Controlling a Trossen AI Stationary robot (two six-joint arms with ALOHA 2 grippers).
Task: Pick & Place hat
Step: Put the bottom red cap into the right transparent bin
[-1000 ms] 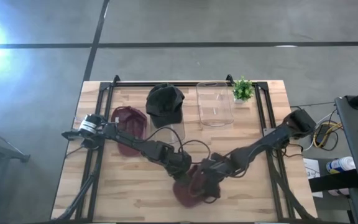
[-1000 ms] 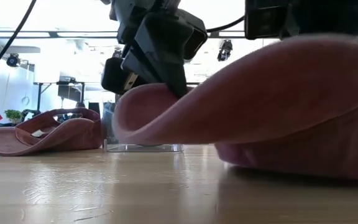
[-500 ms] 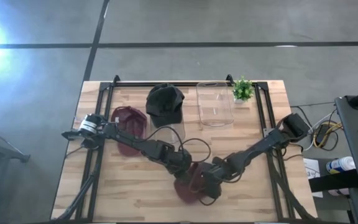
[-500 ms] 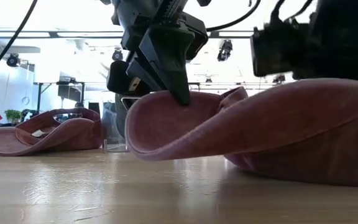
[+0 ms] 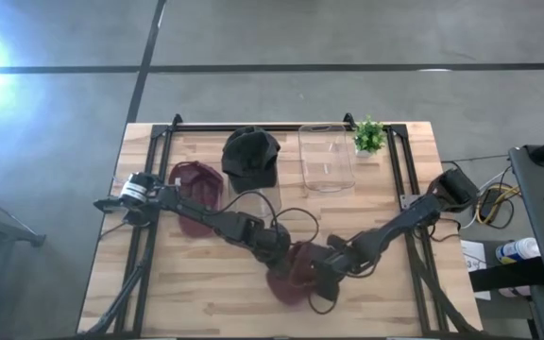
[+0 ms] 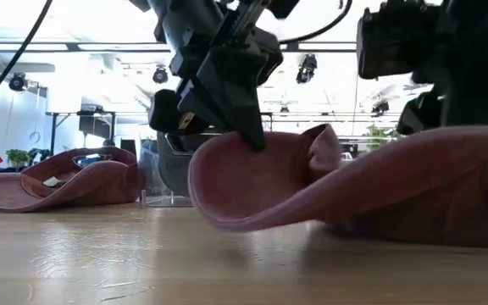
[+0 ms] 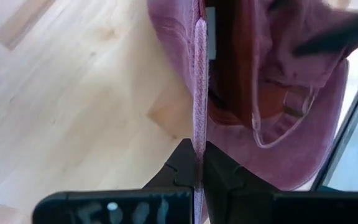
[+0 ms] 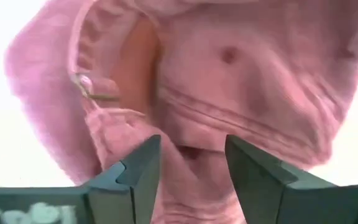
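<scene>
A maroon cap lies upside down near the table's near edge, between both arms. Its crown rests on the wood and its brim curls up clear of it. My left gripper is shut on the brim. My right gripper is open just above the crown, and its fingers stand on either side of the cap's inside. A second maroon cap and a black cap sit farther back. My left gripper pinches the brim's free edge between its two fingers, coming slanting down from the table's left. The brim is raised off the table while the crown stays down. My right gripper: I cannot tell whether its fingers touch the cap.
A clear plastic box and a small green plant stand at the far edge. Black rails run along both sides of the table. Bare wood lies left of the cap.
The cap's crown has sunk from standing high to lying low on the table. The brim in my left gripper has barely moved. My right gripper now stands above the crown, apart from where the cloth bulged before.
</scene>
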